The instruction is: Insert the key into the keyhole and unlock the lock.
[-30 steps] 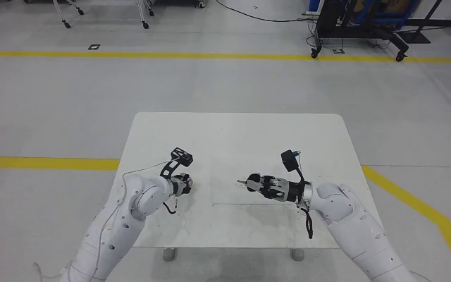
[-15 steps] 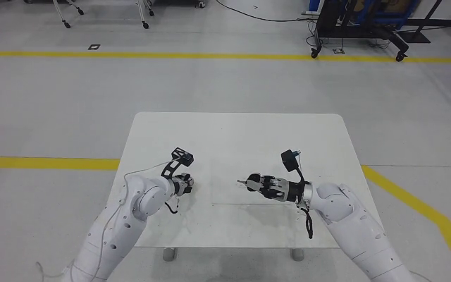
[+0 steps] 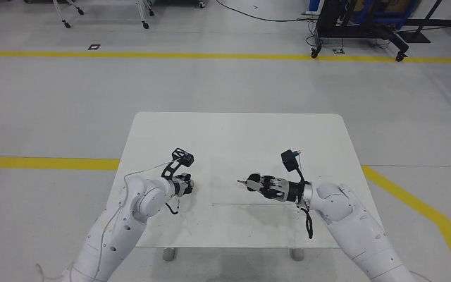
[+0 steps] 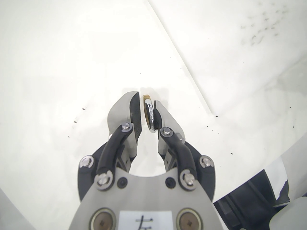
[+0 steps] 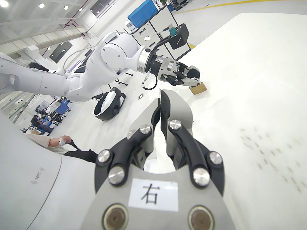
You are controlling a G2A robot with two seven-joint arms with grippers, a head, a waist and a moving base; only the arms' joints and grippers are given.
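Toward the worktop's [image 3: 232,134] near edge, right of centre, the right claw [image 5: 160,94] is pressed together on the key [image 3: 242,183]. Closer to the left edge, the left claw [image 4: 145,99] is closing on the lock's shackle, with the brass body resting on the worktop.

Between the left gripper [image 3: 189,185] and the right gripper [image 3: 246,183] we see an open stretch of the white table [image 3: 232,137], and either could pass along it toward the other. The key [image 3: 241,182] juts from the right gripper into that gap. The padlock [image 5: 198,88] sits low at the table top between the left gripper's fingers. The left camera mount [image 3: 182,154] and the right camera mount [image 3: 289,158] stand above the wrists. A flat seam [image 4: 178,56] crosses the table, no hindrance.
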